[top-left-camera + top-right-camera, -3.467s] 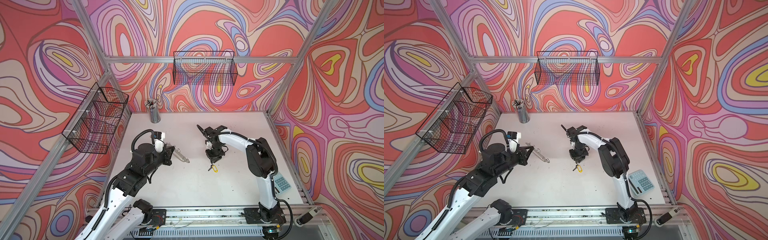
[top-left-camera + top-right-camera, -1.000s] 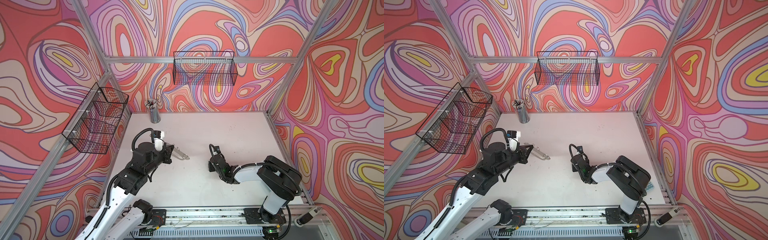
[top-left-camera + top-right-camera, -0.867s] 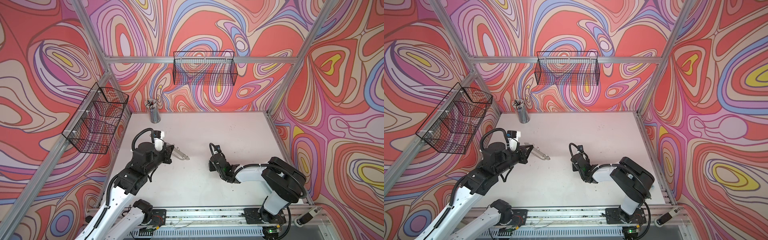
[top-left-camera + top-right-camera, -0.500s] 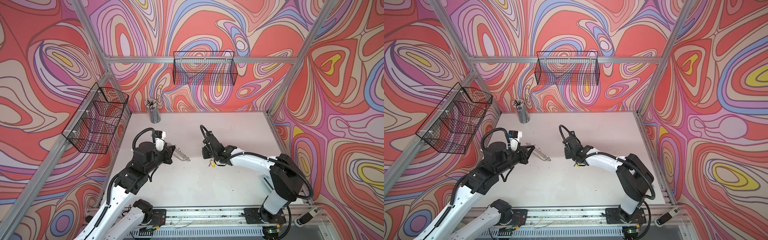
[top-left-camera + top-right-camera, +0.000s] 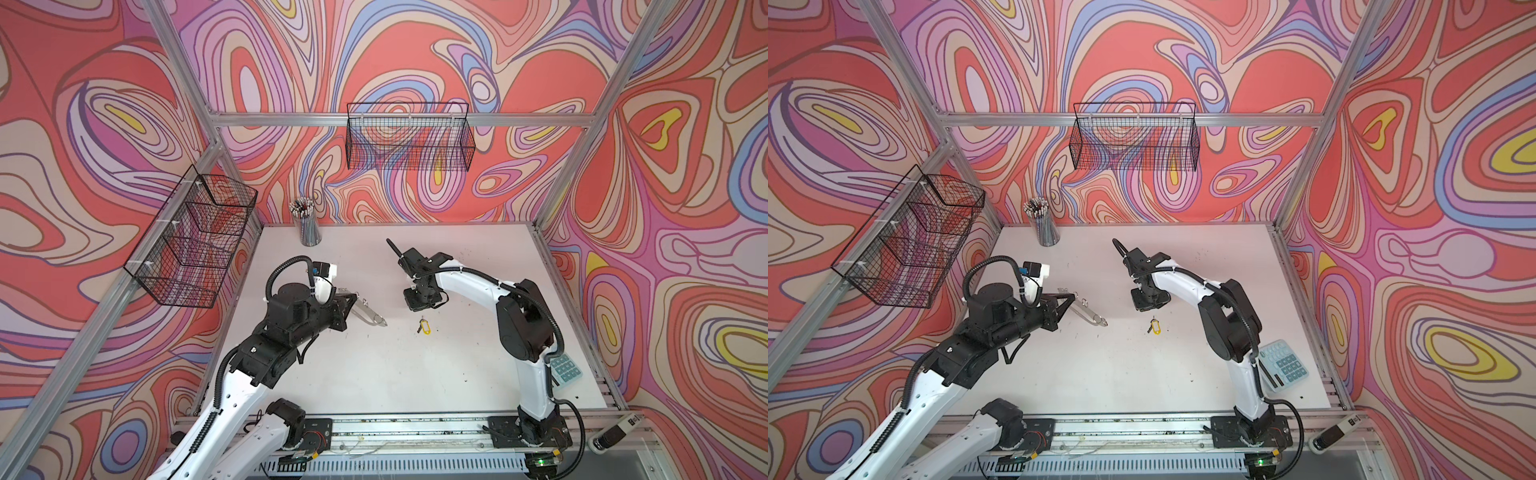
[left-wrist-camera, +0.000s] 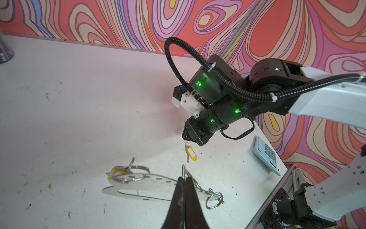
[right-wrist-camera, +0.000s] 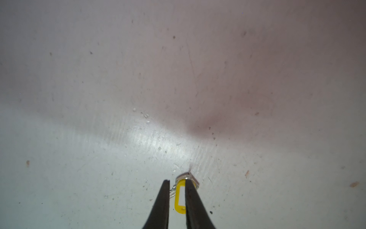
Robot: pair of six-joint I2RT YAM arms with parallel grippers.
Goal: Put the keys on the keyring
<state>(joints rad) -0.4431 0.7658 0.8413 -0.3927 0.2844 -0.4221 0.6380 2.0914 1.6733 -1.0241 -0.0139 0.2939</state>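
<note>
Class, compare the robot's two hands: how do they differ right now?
The left hand is shut on the keyring; the right hand holds nothing. The left hand's fingers meet; the right hand's stand slightly apart above the loose key on the table. Both have slim black fingers.

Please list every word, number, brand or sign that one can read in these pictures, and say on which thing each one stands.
No text can be read in any view.
Calculator: its keys bear marks, too small to read.
Yellow key tag: its white window looks blank.
Small device on the front rail: a pale label with dark marks, too small to read.
</note>
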